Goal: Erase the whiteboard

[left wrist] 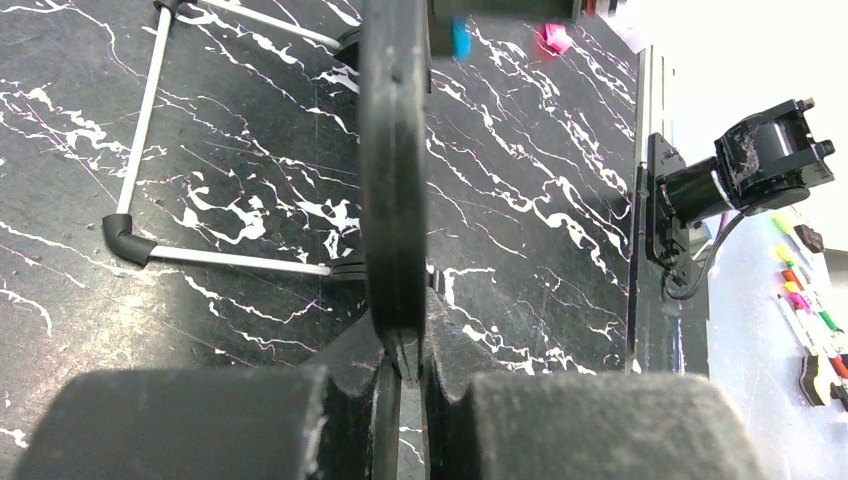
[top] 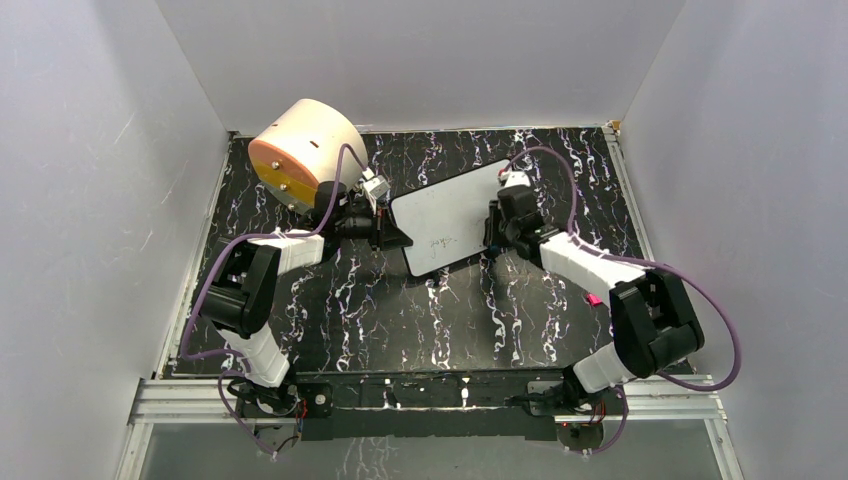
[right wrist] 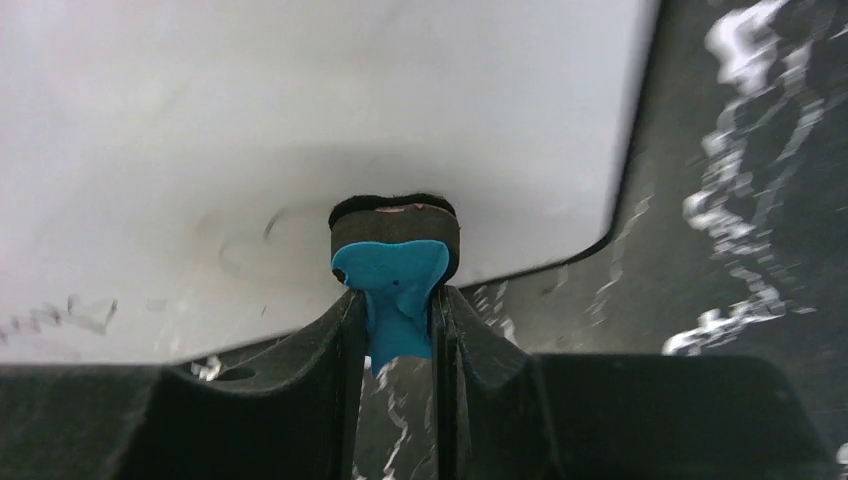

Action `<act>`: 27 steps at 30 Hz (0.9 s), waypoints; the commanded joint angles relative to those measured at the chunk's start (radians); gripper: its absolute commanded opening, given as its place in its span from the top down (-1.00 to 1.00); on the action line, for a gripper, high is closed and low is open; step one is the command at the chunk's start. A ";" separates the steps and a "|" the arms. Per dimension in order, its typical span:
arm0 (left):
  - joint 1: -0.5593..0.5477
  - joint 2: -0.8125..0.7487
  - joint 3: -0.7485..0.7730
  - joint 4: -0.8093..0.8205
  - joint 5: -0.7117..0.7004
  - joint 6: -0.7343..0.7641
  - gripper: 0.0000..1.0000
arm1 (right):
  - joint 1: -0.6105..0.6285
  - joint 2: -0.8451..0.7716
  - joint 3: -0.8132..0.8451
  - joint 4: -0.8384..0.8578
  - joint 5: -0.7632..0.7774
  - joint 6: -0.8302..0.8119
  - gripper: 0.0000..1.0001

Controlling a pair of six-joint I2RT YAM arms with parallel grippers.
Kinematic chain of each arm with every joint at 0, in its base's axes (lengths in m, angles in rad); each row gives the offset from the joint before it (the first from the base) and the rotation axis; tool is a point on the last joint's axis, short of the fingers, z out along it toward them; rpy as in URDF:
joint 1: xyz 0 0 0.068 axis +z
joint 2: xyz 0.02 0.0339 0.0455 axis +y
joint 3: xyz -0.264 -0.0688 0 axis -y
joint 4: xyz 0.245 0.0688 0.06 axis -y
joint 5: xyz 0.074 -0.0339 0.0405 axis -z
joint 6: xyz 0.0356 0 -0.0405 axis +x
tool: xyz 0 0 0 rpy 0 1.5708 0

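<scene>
The whiteboard (top: pixel 450 215) is held up tilted over the middle of the black marbled table, with faint handwriting (top: pixel 440 242) near its front edge. My left gripper (top: pixel 395 236) is shut on the board's left edge. In the left wrist view that edge (left wrist: pixel 393 180) shows as a thick black band running up from between the closed fingers (left wrist: pixel 405 350). My right gripper (top: pixel 495 226) is at the board's right side, shut on a blue eraser (right wrist: pixel 388 290). The eraser's black felt pad (right wrist: pixel 395 212) rests against the white surface (right wrist: pixel 300 120). Faint marks (right wrist: pixel 90 315) show at the left of the right wrist view.
A large cream cylinder with an orange face (top: pixel 305 152) stands at the back left, close behind my left arm. A small pink object (top: pixel 593 298) lies on the table by my right arm. Thin white rods joined by a black elbow (left wrist: pixel 125 235) show beside the board's edge. White walls enclose the table.
</scene>
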 commanded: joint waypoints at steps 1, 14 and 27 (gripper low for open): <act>-0.023 -0.009 0.008 -0.082 0.003 0.055 1.00 | 0.108 -0.040 -0.057 0.106 -0.003 0.050 0.70; -0.024 -0.013 0.017 -0.106 0.001 0.065 1.00 | 0.179 -0.003 0.057 0.087 0.186 0.007 0.72; -0.026 -0.007 0.014 -0.094 0.004 0.059 1.00 | 0.197 -0.035 -0.147 0.258 0.173 0.047 0.73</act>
